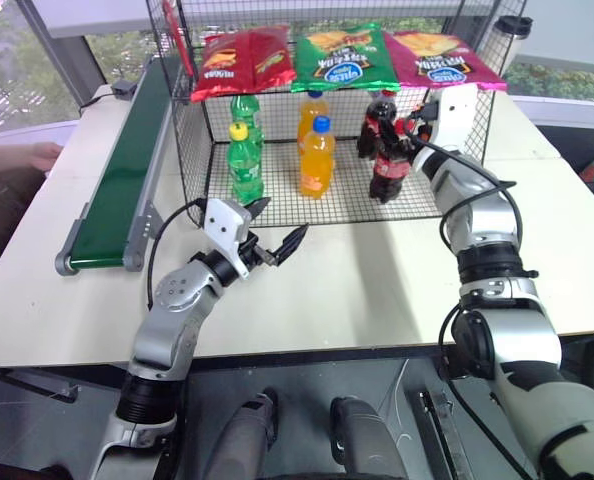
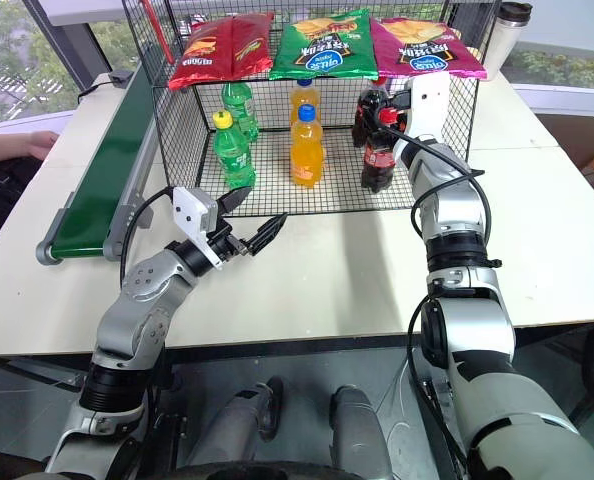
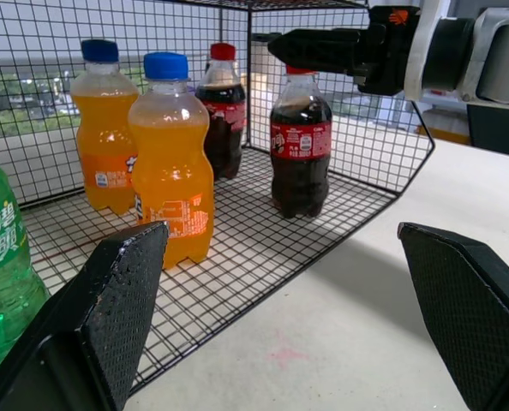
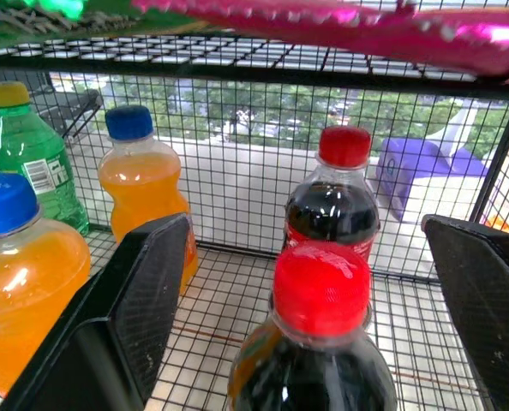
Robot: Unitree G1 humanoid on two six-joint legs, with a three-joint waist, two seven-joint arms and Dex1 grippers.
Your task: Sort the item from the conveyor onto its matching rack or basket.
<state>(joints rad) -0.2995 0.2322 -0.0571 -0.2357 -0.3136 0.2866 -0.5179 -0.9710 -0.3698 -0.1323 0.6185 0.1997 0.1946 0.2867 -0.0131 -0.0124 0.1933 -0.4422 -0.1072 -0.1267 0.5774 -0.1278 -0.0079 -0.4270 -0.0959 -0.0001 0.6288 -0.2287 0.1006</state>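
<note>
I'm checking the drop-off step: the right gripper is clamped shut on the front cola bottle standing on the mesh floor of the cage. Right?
Not quite. The right gripper is open: the right wrist view shows its fingers spread either side of the front cola bottle, clear of it. The bottle does stand on the mesh floor of the cage.

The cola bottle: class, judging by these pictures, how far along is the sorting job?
Done: the cola bottle stands upright on the cage floor, in front of a second cola bottle, and the belt is bare. In hand: nothing; the right hand is open around the front bottle's cap, and the left hand hangs open over the table. Left: drawing the right hand out of the cage.
</note>
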